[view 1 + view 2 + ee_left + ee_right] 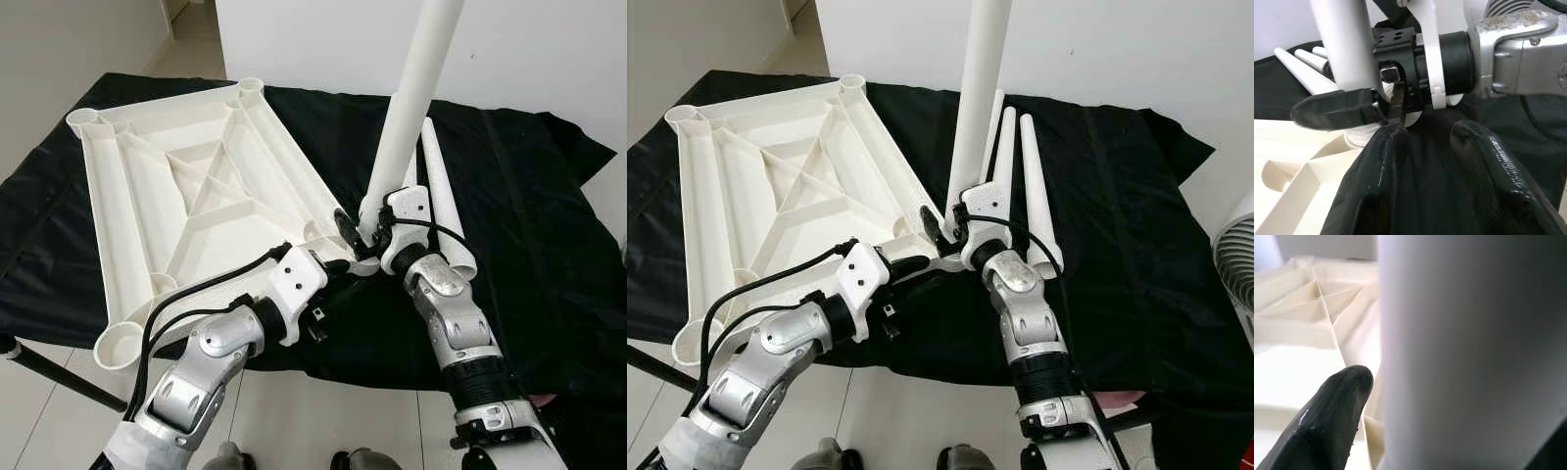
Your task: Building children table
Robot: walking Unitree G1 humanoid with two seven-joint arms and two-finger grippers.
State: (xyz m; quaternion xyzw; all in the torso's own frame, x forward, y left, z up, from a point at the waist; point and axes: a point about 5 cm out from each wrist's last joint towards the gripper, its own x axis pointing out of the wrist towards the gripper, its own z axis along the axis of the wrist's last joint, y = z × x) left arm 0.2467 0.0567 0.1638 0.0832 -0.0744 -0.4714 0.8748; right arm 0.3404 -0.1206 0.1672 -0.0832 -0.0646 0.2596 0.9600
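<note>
One leg point(416, 93) is up on end in my right gripper point(367, 235), its foot right at the near corner socket of the tabletop point(186, 186), which lies upside down on the black cloth point(529, 225). My fingers are clamped around the base of that leg; in the right wrist view one fingertip point(1337, 401) presses against the white tube with the tabletop's ribs behind it. Whether the leg is already seated in the socket or just resting on its mouth, I cannot tell, since my own wrists hide the joint.

My left gripper point(338, 262) sits just beside that corner, and in the left wrist view its fingers point(1400, 181) stand apart with nothing between them, pointing at the leg's base, ready to steady things.

The other corner sockets look empty: the far left one point(86, 119), the far right one point(251, 86) and the near left one point(120, 343). The spare legs point(1029, 186) lie side by side on the cloth just behind my right arm. So I judge this as early going, with the first leg going in and the rest to follow.
</note>
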